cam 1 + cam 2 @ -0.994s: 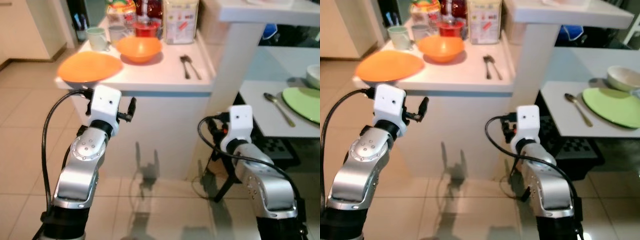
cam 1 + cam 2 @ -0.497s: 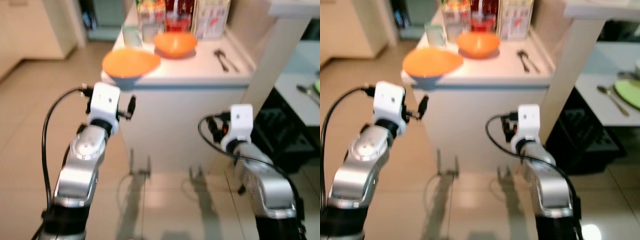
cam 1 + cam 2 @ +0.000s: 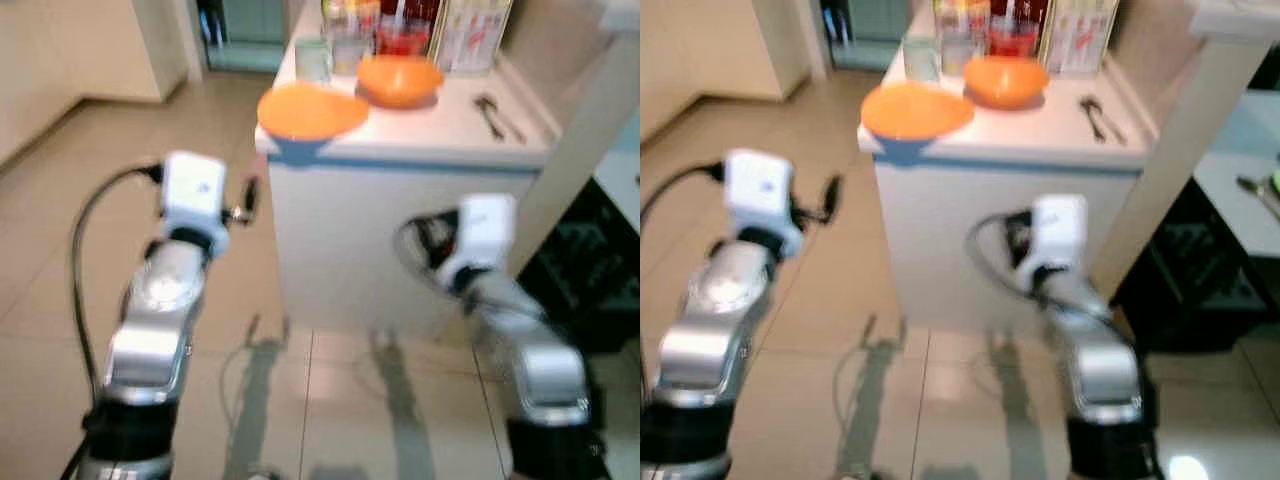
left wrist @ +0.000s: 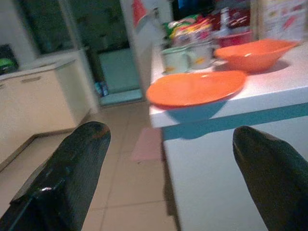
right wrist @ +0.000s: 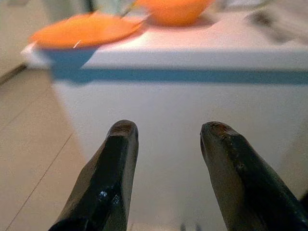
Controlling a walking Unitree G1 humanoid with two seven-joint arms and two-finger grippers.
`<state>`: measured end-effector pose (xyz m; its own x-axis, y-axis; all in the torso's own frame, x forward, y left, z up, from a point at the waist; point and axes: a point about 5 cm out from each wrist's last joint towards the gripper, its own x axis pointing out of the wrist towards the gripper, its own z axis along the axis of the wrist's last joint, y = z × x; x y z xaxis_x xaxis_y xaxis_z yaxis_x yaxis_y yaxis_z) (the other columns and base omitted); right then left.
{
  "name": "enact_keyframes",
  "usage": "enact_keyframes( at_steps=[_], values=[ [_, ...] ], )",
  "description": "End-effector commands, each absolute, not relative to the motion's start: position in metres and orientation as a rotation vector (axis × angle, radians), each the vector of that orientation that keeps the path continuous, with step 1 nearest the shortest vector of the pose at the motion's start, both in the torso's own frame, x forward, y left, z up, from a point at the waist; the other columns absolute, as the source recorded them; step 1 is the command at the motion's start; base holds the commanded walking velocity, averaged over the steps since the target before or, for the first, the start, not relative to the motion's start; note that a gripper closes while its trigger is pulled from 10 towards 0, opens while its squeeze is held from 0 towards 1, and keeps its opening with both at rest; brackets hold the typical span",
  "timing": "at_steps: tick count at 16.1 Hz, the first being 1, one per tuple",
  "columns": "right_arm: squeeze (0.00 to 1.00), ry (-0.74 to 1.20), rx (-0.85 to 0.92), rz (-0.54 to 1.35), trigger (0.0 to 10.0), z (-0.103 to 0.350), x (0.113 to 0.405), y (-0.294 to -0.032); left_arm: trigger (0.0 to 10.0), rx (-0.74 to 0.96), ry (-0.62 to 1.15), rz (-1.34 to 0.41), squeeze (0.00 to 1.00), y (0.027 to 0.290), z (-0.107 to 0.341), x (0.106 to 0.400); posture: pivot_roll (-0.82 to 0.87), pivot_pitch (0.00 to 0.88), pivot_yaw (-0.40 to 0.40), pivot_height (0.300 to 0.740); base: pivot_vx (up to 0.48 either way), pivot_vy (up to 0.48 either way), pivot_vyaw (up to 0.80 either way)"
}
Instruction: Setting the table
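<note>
— Step in hand?
— Approach. Orange plate at near corner of white counter, overhanging edge; orange bowl just behind, cutlery alongside.
— Grippers?
— Left gripper: fingers wide apart, empty. Right gripper: moderately parted, empty, facing counter front.
— Next?
— Probably close in, raise right to plate rim.

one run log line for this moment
phase: facing counter | left gripper: open, empty | right gripper: open, empty | orange plate, orange bowl: untouched
</note>
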<state>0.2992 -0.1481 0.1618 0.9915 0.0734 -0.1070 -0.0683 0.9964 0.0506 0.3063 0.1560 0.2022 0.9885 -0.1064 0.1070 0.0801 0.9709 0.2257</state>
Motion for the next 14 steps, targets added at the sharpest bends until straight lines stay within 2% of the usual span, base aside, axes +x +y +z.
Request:
enact_keyframes(
  at_steps=[1, 4, 14],
  values=[
    [0.0, 0.042, 0.044, 0.066, 10.0, 0.175, 0.302, -0.146, 10.0, 0.226, -0.14, -0.085, 0.0, 0.16, 0.208, 0.308, 0.04, 0.0, -0.01, 0.74, 0.0, 0.0, 0.0],
    [0.0, -0.017, -0.002, 0.059, 10.0, 0.187, 0.305, -0.147, 10.0, 0.228, -0.152, -0.087, 0.0, 0.16, 0.21, 0.308, 0.04, 0.0, -0.009, 0.74, 0.08, 0.0, 0.17],
    [0.0, -0.095, -0.005, 0.018, 10.0, 0.201, 0.312, -0.152, 10.0, 0.262, -0.183, -0.117, 0.0, 0.158, 0.218, 0.31, 0.05, 0.0, -0.007, 0.74, 0.345, 0.0, 0.8]
  ],
)
